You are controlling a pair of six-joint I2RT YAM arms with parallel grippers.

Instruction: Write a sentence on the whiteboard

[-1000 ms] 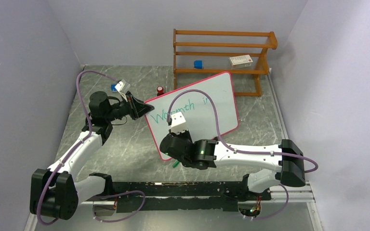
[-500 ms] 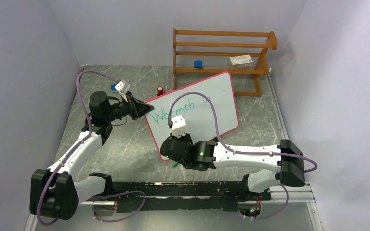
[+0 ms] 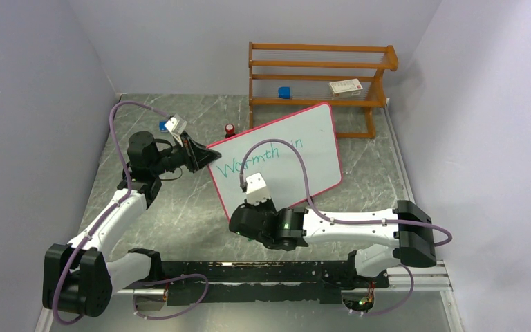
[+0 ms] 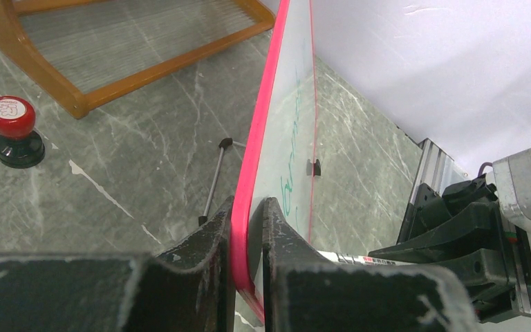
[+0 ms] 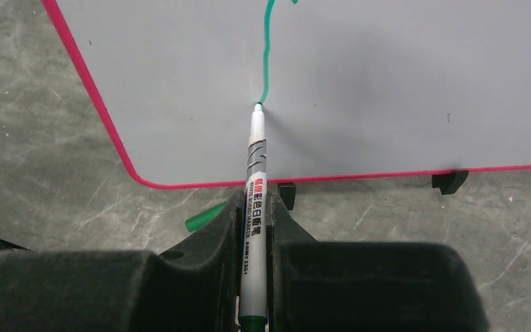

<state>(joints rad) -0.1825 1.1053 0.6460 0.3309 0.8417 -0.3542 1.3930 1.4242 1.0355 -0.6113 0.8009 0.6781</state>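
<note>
Gripping a white marker (image 5: 256,155), our right gripper (image 5: 254,225) is clenched on the barrel, tip touching the whiteboard (image 5: 401,76) at the foot of a green stroke (image 5: 266,55). The left gripper (image 4: 247,220) pinches the board's pink edge. The board stands tilted on the table (image 3: 180,200), in front of the wooden rack (image 3: 318,76). We read "Warmth in" (image 3: 249,160) as done and judge the sentence unfinished. From above, the right arm hides the tip and a cable crosses the second word.

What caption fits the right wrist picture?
Right gripper holds a marker, its tip on the whiteboard where a green line ends.
</note>
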